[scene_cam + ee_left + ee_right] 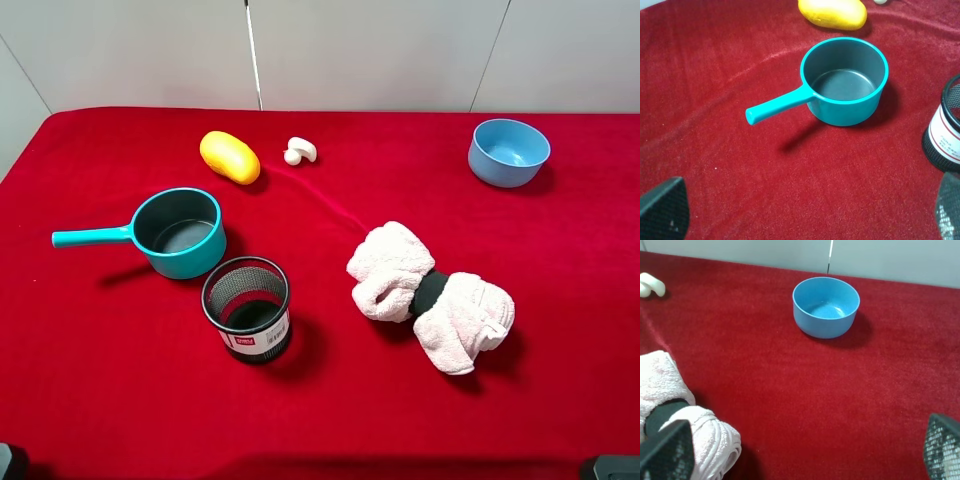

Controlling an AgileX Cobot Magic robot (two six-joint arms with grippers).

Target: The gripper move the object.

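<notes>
The small off-white mushroom toy (300,151) lies on its side on the red cloth at the back centre, just right of the yellow-orange oval (229,157). It shows at the edge of the right wrist view (651,285) and as a sliver in the left wrist view (881,1). My left gripper (805,220) is open and empty, low at the front left, facing the teal saucepan (845,80). My right gripper (805,452) is open and empty at the front right, facing the blue bowl (826,306). Both are far from the mushroom.
A teal saucepan (180,232) with its handle pointing left sits left of centre. A black mesh cup (247,308) stands in front of it. A fluffy white towel roll with a black band (430,295) lies right of centre. The blue bowl (508,152) is at the back right.
</notes>
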